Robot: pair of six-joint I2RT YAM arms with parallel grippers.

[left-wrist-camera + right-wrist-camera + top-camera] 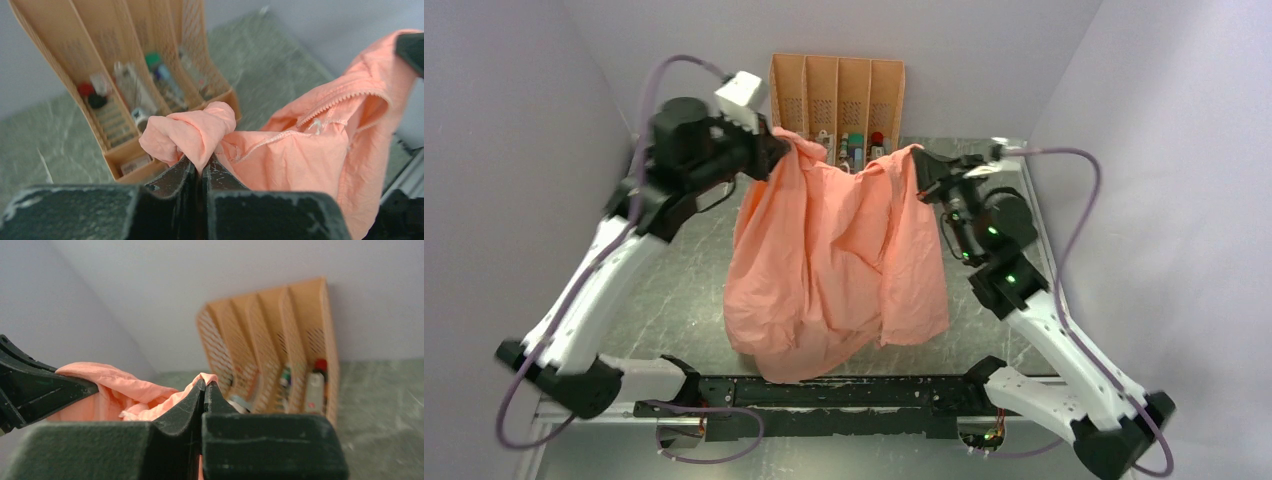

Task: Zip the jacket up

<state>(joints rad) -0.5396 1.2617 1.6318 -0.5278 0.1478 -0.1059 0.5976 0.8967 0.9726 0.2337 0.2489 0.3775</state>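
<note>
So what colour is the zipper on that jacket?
Salmon pink, same as the jacket; the zipper teeth show best in the left wrist view.

The top view looks steeply down from the near side over the tabletop (684,290). The wrist views sit close behind the left claw (201,164) and the right claw (205,386), both facing the rack (836,85) that all three share.
</note>
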